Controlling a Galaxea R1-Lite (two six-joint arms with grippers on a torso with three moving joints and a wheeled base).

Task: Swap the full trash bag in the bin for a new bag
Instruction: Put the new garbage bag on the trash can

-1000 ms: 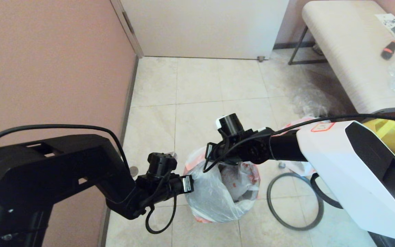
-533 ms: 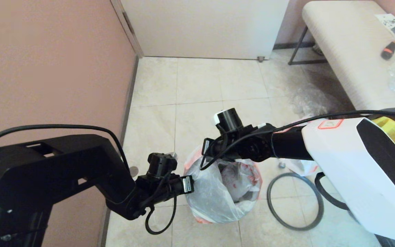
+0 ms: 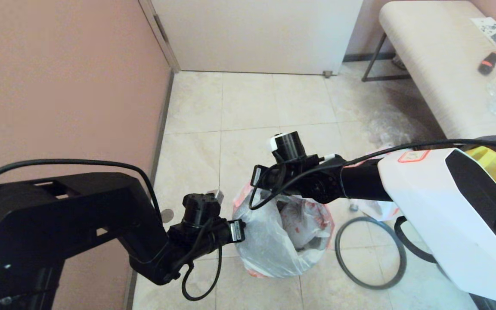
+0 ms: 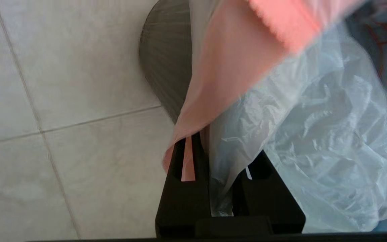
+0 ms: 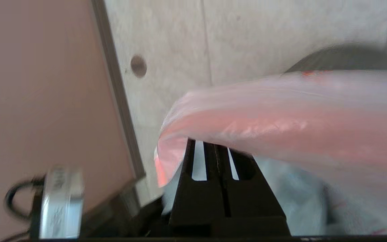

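Observation:
The full trash bag (image 3: 274, 241) sits lumpy and translucent white in the bin, with its pink-edged mouth held open. My left gripper (image 3: 243, 227) is at the bag's left rim, shut on a fold of its plastic (image 4: 220, 174). My right gripper (image 3: 254, 191) is at the far rim, shut, with the pink edge (image 5: 281, 114) draped over its fingertips. The bin is hidden under the bag in the head view. Its grey-brown wall (image 4: 166, 67) shows in the left wrist view. The grey hoop (image 3: 370, 252) lies on the floor to the right. White plastic (image 3: 375, 210) shows under my right forearm; I cannot tell if it is the new bag.
A pink wall (image 3: 58, 86) runs close along the left, and a white door (image 3: 256, 34) stands at the back. A pale bench (image 3: 437, 64) with small items is at the back right. A yellow tote (image 3: 495, 170) sits behind my right arm. Crumpled clear plastic (image 3: 388, 127) lies near the bench.
My right gripper has shifted left and slightly up with the bag's far rim, stretching the mouth wider. My left gripper has barely moved, still holding the left rim.

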